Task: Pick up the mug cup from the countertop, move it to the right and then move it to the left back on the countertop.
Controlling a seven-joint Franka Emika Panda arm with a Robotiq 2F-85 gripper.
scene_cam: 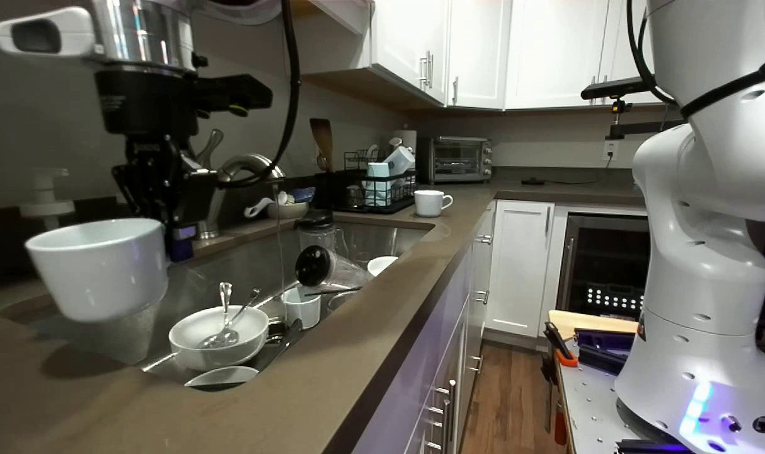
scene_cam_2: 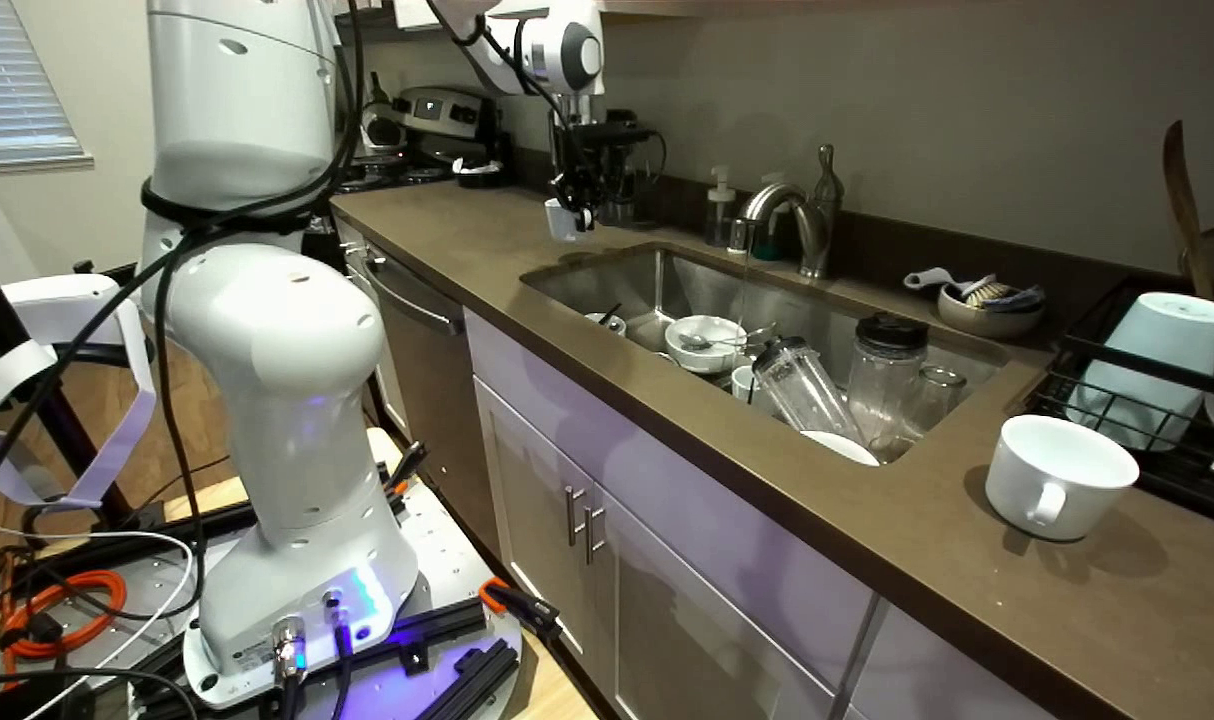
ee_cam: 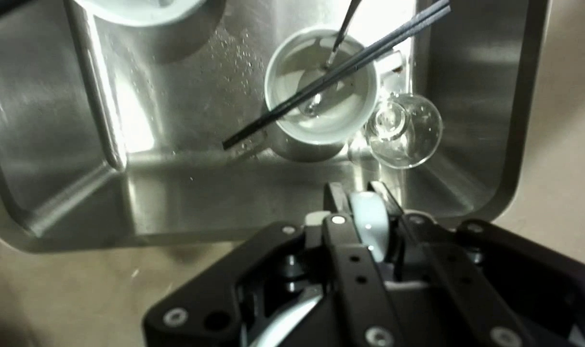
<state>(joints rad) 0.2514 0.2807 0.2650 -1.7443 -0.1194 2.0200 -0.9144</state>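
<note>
Long taupe bench (scene_cam_2: 917, 535) is running through both exterior views. White arm (scene_cam_2: 297, 330) is standing past its front edge. Steel sink (scene_cam_2: 692, 285) is sitting between front and rear edges; toaster oven (scene_cam: 456, 161) is occupying the inner corner; dish rack (scene_cam: 385, 209) is lying along the rear edge. End effector (ee_cam: 359, 193) is clenching a white mug (scene_cam: 99, 277) at its side, holding it in the air above the bench, near the sink. Second mug (scene_cam_2: 1027, 470) is standing between dish rack and front edge. Lettering (scene_cam: 147, 147) on the end effector's body is showing, too blurred to read.
</note>
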